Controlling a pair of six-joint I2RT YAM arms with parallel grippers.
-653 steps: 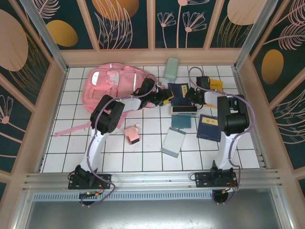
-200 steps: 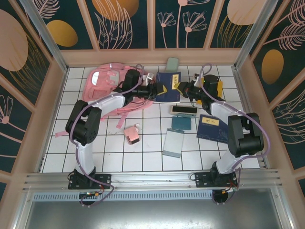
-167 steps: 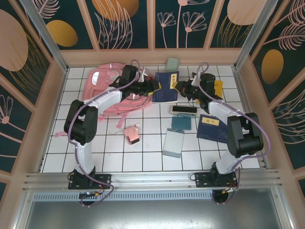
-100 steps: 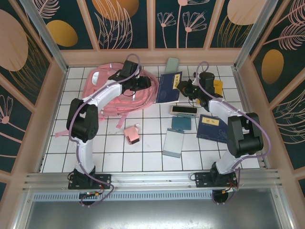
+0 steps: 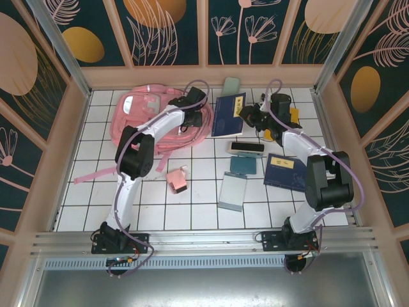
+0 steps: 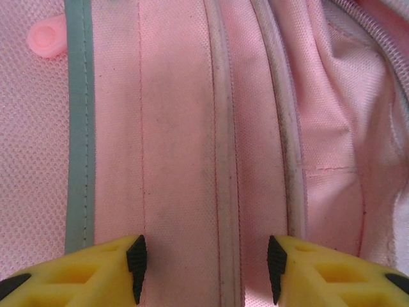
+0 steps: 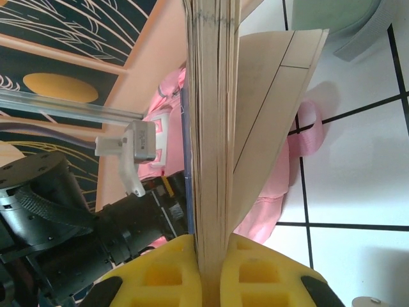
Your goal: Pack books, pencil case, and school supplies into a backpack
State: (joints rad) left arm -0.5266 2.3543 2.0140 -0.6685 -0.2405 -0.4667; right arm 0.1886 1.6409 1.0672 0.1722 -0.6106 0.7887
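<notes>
Since the left claw (image 5: 193,110) has quit the navy book (image 5: 228,114) and hovers released over the backpack (image 5: 137,121) at far left, the right claw (image 5: 245,116) alone grips that book, raised beside it, likely ready for loading.

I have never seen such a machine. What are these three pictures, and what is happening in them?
Two robot arms stand at a tiled table. The wide picture looks down from above; the other two come from cameras on the wrists. The left gripper hangs open over the pink backpack. The right gripper is shut on a navy book. On the table lie a second navy book, a mint-green case and a little pink box, among other things.
</notes>
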